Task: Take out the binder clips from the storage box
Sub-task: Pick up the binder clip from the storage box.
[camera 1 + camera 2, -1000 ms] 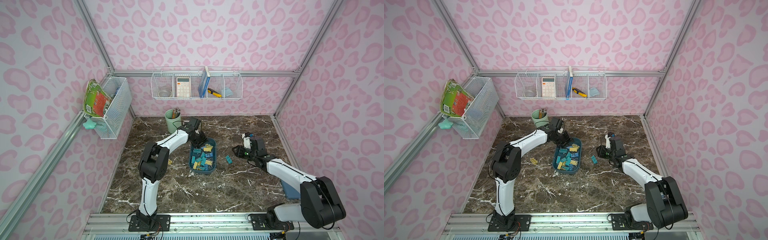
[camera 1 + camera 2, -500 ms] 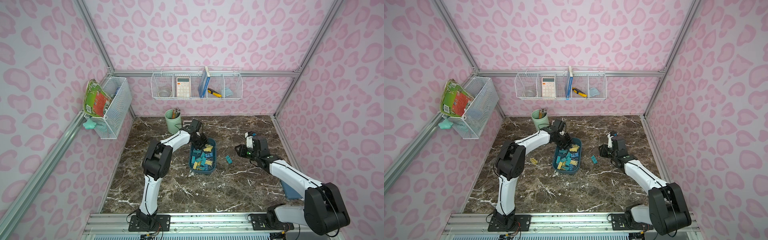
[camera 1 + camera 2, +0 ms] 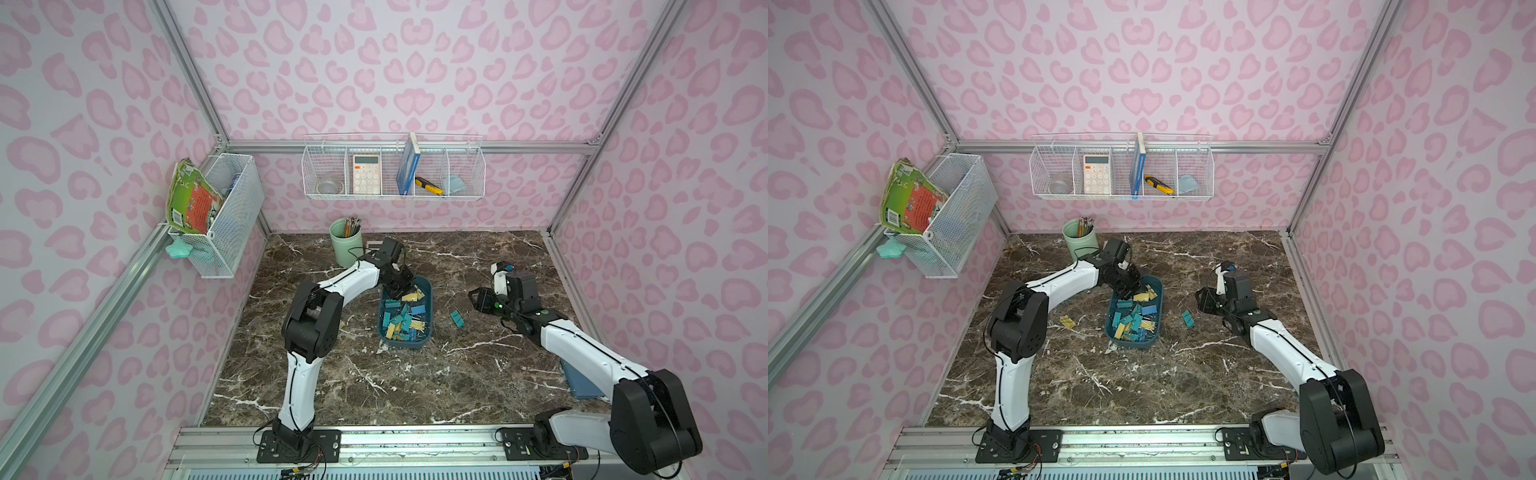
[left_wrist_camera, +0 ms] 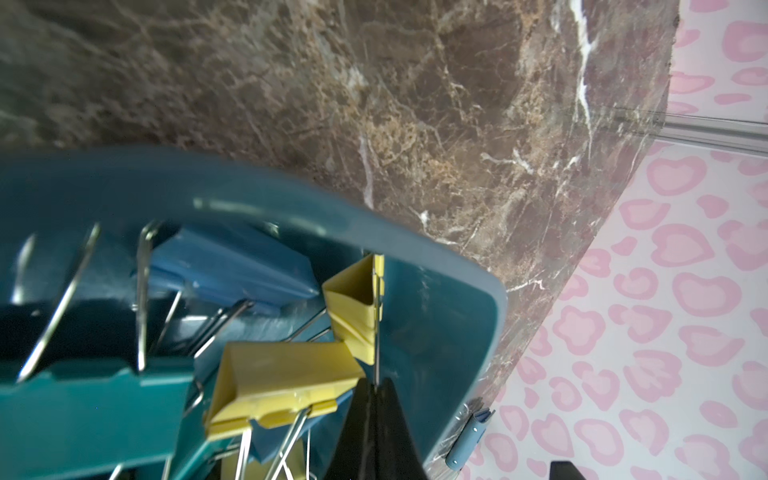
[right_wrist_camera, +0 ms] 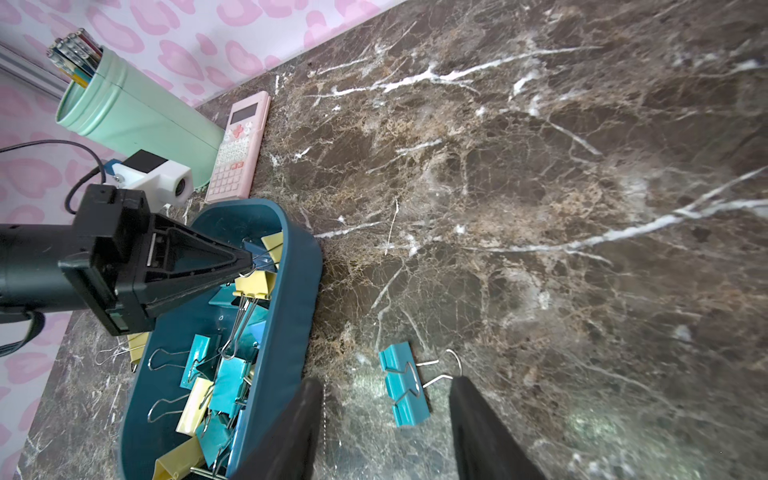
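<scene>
Yellow clip wire pinched in L jaws; R jaws apart, teal clip ahead.

The dark brown marble table carries a shallow dark teal-blue plastic storage box at its centre. A teal binder clip lies just right of it and a pale yellow binder clip left. At the far edge a mint-green round cup stands beside a pink calculator.

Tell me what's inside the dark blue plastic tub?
A heap of teal, yellow and blue metal binder clips with silver wire handles lies in the dark teal plastic tub. The left gripper reaches in, shut on a yellow clip by its handle. Anything under the heap is covered.
</scene>
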Controlling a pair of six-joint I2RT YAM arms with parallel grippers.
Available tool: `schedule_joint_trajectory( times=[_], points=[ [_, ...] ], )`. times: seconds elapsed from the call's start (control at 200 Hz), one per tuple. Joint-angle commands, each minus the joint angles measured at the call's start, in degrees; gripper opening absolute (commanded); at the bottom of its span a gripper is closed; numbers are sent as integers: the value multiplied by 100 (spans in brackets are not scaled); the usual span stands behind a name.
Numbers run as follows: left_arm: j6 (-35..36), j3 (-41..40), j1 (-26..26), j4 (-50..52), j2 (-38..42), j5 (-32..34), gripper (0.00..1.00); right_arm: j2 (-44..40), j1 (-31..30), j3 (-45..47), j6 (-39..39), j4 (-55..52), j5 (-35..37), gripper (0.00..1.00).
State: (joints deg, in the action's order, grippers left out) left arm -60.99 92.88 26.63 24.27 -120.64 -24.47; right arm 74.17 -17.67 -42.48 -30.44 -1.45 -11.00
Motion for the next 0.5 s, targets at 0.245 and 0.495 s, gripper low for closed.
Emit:
schedule_joint_trajectory(
  times=[0.245, 0.495],
  points=[
    [214, -753, -133, -217, 1411, 238, 0, 179, -162, -449, 29, 40, 46, 99],
    [371, -1944, -695, -78, 2822, 715, 0, 764, -719, -1119, 104, 38, 227, 99]
  ],
)
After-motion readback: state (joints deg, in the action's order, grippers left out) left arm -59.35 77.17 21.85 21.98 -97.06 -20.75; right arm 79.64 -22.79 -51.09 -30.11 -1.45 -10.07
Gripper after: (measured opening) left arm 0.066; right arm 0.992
